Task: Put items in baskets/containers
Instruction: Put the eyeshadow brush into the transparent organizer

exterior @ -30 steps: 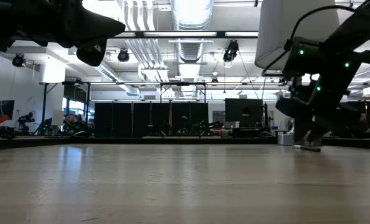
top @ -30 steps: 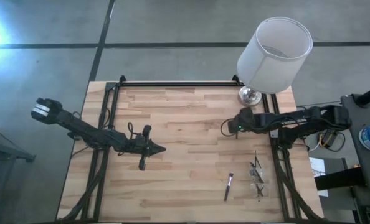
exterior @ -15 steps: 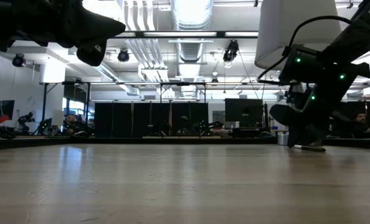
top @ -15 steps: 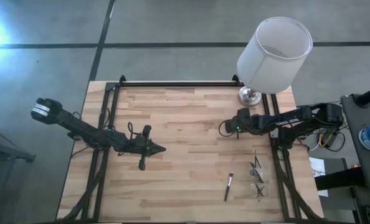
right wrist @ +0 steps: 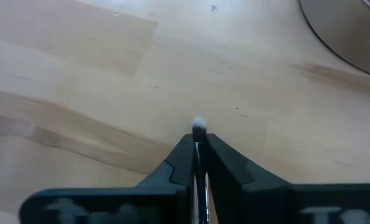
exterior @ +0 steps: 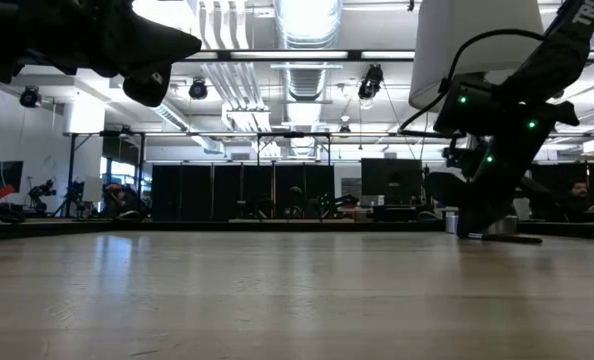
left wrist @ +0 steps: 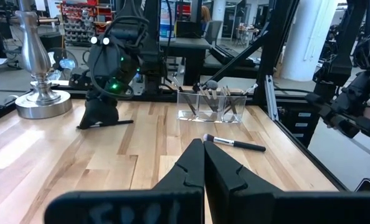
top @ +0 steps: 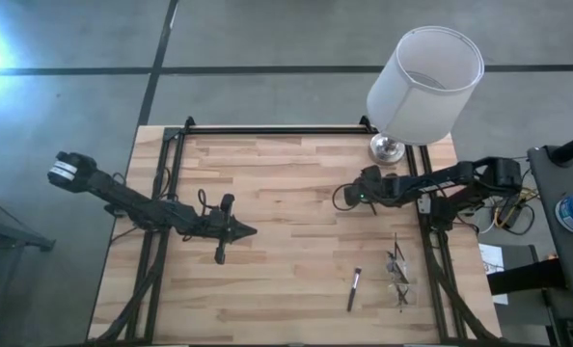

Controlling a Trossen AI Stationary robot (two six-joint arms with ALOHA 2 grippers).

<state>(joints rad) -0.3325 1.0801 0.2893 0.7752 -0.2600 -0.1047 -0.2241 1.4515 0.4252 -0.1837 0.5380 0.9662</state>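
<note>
Your right gripper [right wrist: 199, 152] pinched a thin brush [right wrist: 199, 127] narrowly at the fingertips; lifting too fast risked it slipping out onto the table [right wrist: 79, 81] below.

1. Left arm: reaches in from the table's left edge toward the middle, wrist level above the surface; the left gripper [top: 246, 230] has its fingers [left wrist: 191, 163] pressed together, holding nothing.
2. Right arm: extends from the right edge, wrist bent down to the tabletop; the right gripper [right wrist: 198, 144] has its fingers [right wrist: 183, 158] closed on a thin brush [right wrist: 199, 126].
</note>
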